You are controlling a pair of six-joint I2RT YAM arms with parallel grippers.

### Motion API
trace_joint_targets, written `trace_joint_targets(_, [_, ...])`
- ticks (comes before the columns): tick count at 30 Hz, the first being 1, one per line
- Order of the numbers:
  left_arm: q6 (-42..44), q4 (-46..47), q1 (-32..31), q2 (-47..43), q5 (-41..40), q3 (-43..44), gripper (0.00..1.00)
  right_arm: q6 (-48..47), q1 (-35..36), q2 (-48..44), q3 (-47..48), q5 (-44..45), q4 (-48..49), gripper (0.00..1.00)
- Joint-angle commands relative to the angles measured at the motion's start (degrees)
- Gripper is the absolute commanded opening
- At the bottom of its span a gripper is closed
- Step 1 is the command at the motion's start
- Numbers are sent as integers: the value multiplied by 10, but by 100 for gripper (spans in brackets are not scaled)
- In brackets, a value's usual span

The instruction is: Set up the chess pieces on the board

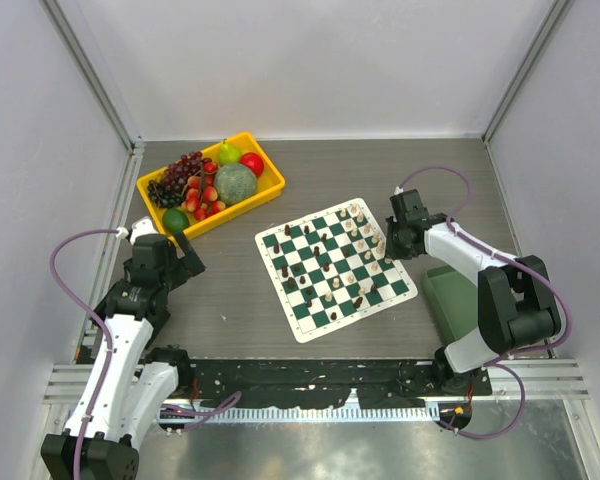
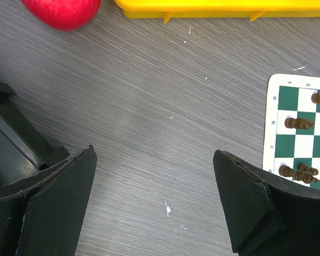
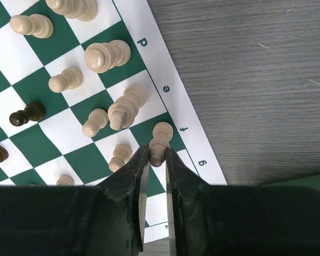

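Grey bench (image 1: 230, 300): board (image 1: 335, 268) centre. Right fingers (image 3: 134, 181), board's 2 o'clock edge, pinching cream piece (image 3: 159, 141); apparently placing it. Next: release upright. Left fingers (image 2: 69, 181) wide, empty.

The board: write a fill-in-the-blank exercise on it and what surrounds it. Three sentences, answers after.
1. The right end effector is shut on a ___ (light or dark) chess piece at the edge of the board.
2. The left end effector is ___, holding nothing above the table.
3. The fruit sits in a ___ tray.
Missing words: light; open; yellow.
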Motion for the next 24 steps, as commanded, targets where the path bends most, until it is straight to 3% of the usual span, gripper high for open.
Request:
trace_joint_targets(1, [1,19,3,3,-8,12,99,-4,-2,-1,22,1,20,14])
trace_joint_targets(17, [4,19,3,11,-10,7,99,-11,-2,11,21,-10,9,21])
trace_joint_targets(19, [5,19,3,11,-10,7,99,-14,-2,8,24,-13,4,27])
trace_joint_targets(21, [4,19,3,12,-9,6,99,-19,-2,-3,29,-20,-1,40])
trace_joint_targets(24, [6,22,3,13,-7,6,99,-27,-2,-31,37,-18,-15,48])
